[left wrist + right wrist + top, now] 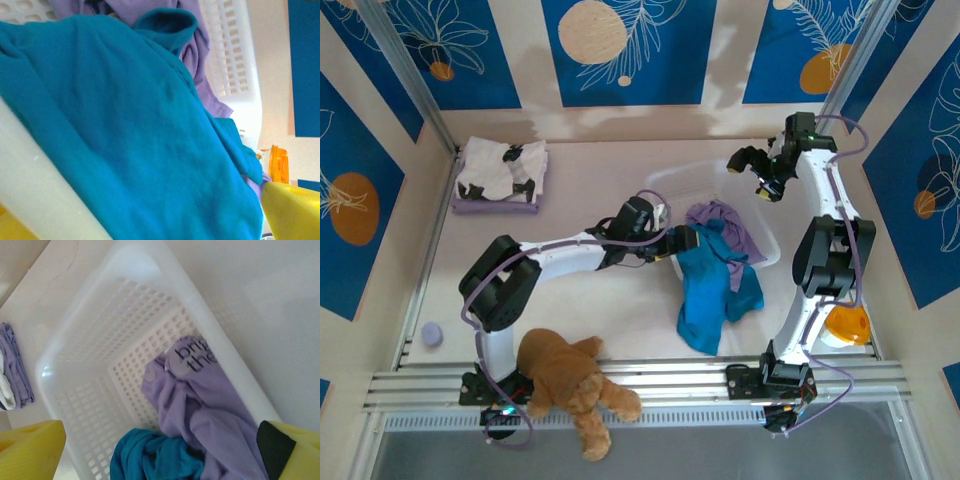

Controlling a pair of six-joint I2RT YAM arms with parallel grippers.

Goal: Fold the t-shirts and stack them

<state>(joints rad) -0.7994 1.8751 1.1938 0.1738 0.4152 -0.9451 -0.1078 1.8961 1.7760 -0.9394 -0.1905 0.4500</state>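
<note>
Left end effector (688,240): released, fingers spread wide, reaching to the near-left side of the white basket (665,185), with the teal t-shirt (705,295) directly ahead of it and not clamped. The teal t-shirt hangs out of the basket over its near edge and trails onto the counter (590,180).

Right end effector (757,172): released, fingers wide apart, raised above the far end of the basket and grasping nothing.

A lavender t-shirt (210,410) with dark lettering lies crumpled inside the basket, touching the teal one.

At the far left corner, a folded white t-shirt with black blotches (502,168) rests on folded lavender cloth (495,206).

A brown teddy bear (570,380) lies at the near edge, beside the left arm's base.
</note>
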